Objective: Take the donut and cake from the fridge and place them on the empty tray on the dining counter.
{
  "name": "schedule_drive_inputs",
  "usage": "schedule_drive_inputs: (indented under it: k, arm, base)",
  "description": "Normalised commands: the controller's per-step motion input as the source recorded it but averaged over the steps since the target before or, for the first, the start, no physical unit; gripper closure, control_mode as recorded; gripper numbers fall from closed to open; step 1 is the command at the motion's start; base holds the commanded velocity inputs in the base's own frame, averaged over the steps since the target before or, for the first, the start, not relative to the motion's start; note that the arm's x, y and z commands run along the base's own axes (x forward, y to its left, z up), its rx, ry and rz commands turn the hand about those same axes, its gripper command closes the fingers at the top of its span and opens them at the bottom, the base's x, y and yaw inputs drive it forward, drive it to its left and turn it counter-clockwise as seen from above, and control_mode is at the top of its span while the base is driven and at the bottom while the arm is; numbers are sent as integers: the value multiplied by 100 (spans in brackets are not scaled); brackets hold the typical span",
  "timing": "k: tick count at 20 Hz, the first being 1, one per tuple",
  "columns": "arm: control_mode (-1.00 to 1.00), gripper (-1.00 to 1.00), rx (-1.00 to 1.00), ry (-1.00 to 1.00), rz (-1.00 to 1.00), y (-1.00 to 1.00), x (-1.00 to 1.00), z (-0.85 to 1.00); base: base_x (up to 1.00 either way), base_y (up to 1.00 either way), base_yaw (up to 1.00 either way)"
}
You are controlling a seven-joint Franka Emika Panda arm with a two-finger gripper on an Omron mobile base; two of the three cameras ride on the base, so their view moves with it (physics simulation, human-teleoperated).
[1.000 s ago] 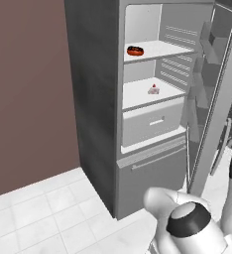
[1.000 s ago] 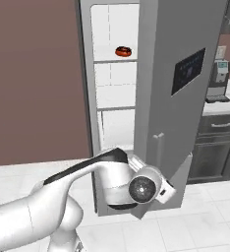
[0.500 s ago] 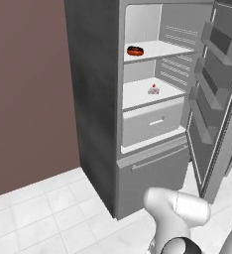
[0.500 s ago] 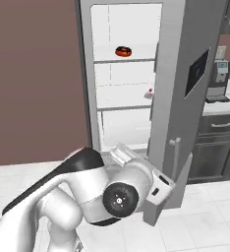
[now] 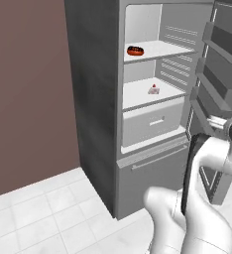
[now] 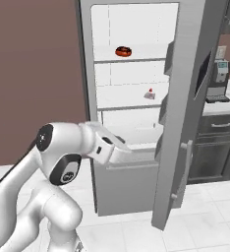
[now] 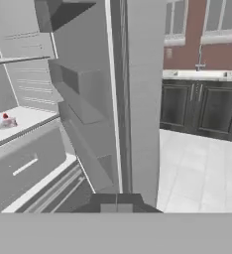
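Fridge (image 5: 95,89) door (image 6: 186,123) stands swung wide, so both shelves are exposed for reaching in. Donut (image 5: 135,50) sits on upper shelf (image 5: 162,49), near its front left; cake (image 5: 153,89) on the shelf below, toward the middle, above the white drawer (image 5: 152,124). Both untouched, neither picked yet. Hand (image 7: 116,208) is closed and holds nothing; in the hand view its tips sit right at the door's inner edge, probably pressed against it or just beside, hard to tell which. Arm reaches low across the fridge front, likely because pushing the door open comes first. Cake (image 7: 8,121) shows off to the side in that view, well apart from the tips. Next comes pushing the door further open with the closed hand
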Motion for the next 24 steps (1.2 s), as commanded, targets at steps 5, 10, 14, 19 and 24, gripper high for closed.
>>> schedule_drive_inputs:
  k: [5, 10, 14, 19, 24]
  arm:
    - [-100, 100, -3, 12, -24, -31, 51, 0]
    - [-100, 100, -5, -1, -19, -42, 64, 0]
    - [-100, 100, -1, -4, -5, -56, 49, -2]
    - [-100, 100, 0, -2, 5, -63, 28, -5]
    - [-100, 100, 0, 0, 8, -70, 42, -14]
  base:
    - [0, 0, 0]
    - [0, 0, 0]
    - [0, 0, 0]
    - [0, 0, 0]
    - [0, 0, 0]
